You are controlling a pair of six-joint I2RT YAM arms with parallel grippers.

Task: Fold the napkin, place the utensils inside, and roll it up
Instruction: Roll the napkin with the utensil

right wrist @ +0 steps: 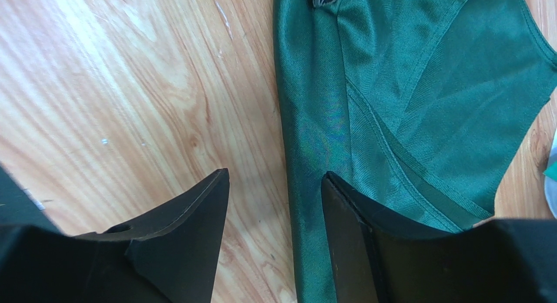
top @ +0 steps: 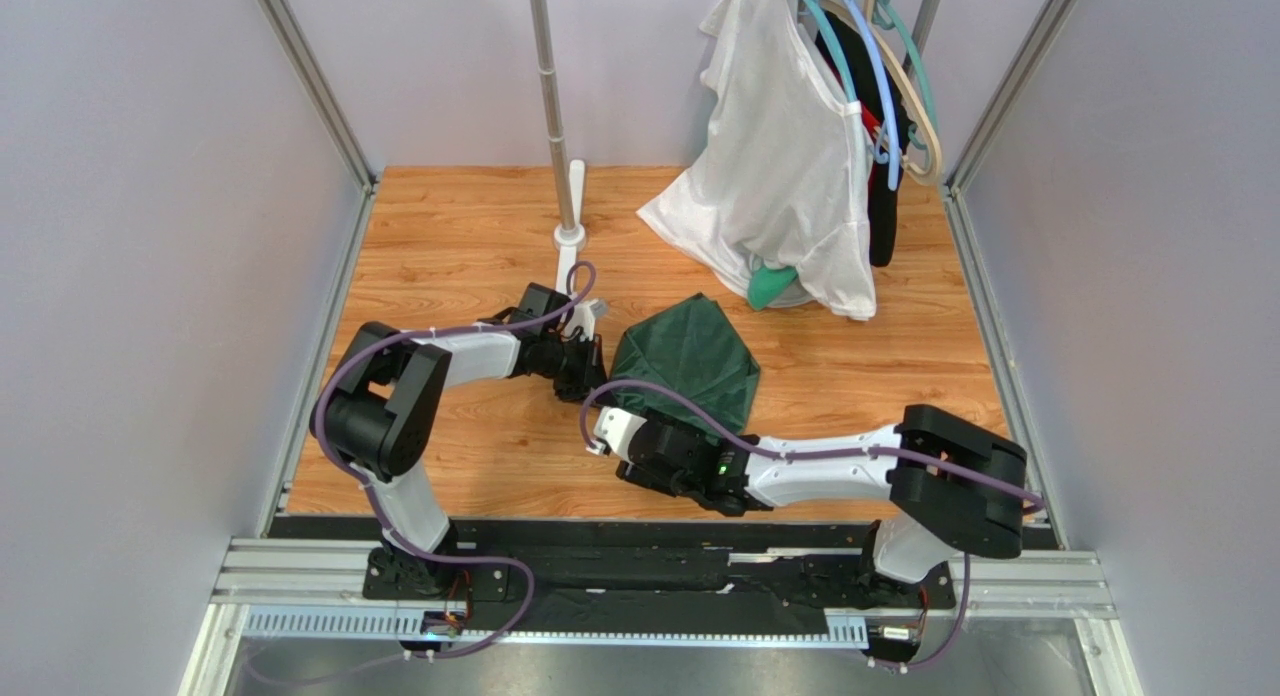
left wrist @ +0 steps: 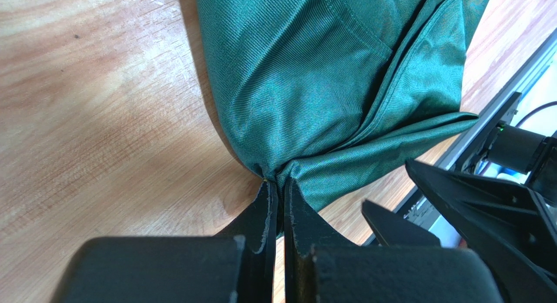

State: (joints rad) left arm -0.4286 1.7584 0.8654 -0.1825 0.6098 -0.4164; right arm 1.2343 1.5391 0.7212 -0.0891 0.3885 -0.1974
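the left claw (left wrist: pixel 278 193) pinches a corner of the napkin (left wrist: pixel 327 74), the right claw (right wrist: pixel 274 180) hangs parted over its edge.

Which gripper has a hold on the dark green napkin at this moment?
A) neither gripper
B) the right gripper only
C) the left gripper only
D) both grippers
C: the left gripper is shut on a bunched corner of the napkin, while the right gripper stands open over the napkin's edge without clamping it.
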